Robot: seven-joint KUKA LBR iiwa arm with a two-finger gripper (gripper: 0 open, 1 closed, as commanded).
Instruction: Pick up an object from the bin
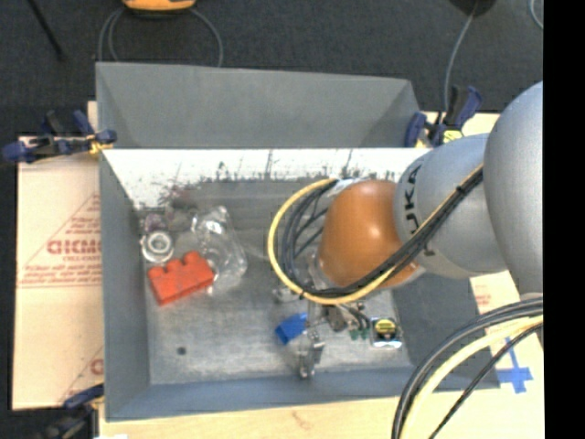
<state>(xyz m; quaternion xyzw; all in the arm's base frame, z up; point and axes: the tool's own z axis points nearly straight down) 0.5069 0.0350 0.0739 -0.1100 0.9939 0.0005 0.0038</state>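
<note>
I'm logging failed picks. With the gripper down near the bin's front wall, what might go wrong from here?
1. The gripper sits low beside the blue piece rather than plainly over it, so it may push the piece aside instead of lifting it.
2. It is close to the front wall and could scrape it, or pin the piece against it.
3. A green-yellow thing lies by the wrist and might get knocked.

The grey bin (pixel 212 338) holds a red brick (pixel 180 278), clear plastic (pixel 219 240) and a blue block (pixel 291 329).
</note>
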